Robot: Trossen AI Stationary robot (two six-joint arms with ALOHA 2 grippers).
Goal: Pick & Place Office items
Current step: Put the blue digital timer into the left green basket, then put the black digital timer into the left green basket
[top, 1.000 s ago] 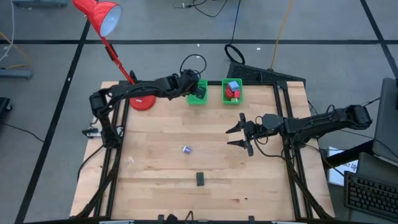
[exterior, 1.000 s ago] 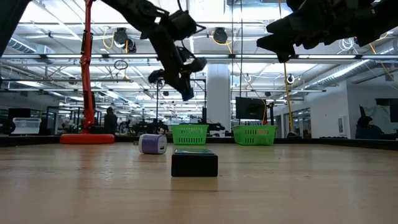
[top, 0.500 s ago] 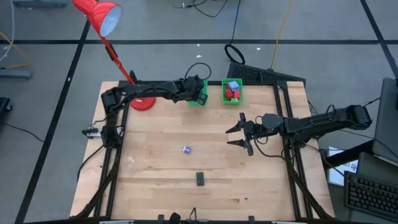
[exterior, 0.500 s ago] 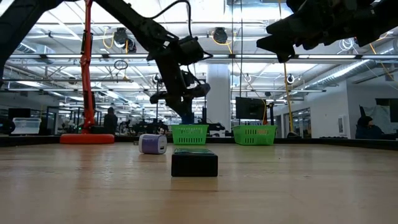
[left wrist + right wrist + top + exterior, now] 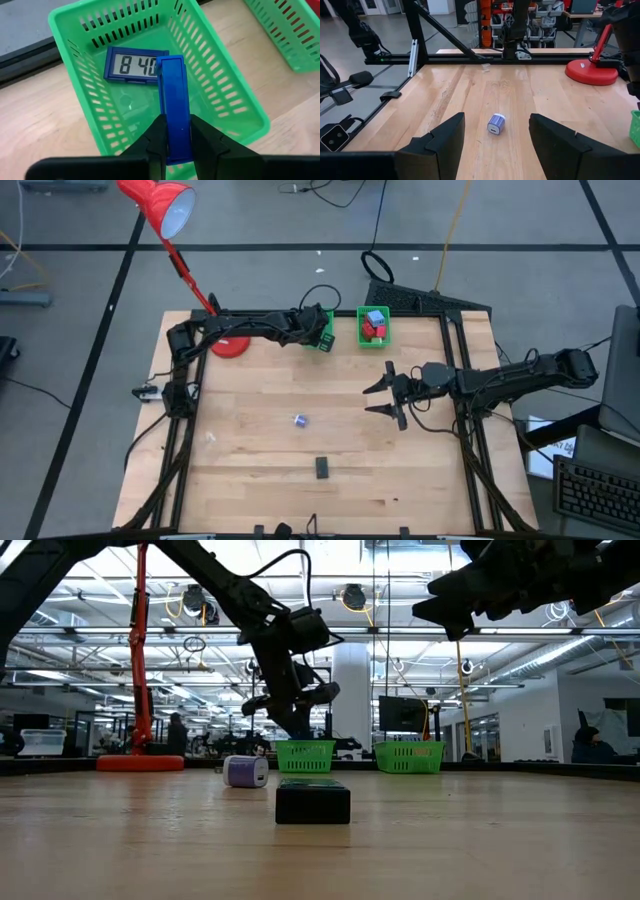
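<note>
two green baskets [image 5: 319,337] [image 5: 374,328], one lamp [image 5: 160,205]

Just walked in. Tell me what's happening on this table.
The left pincer is shut on a dark blue oblong, holding it over the left green basket, which already holds a small digital clock. The right pincer hangs open above the table's right half. A purple charger block and a black oblong lie on the wood. The right basket holds red and pale blue pieces.
</note>
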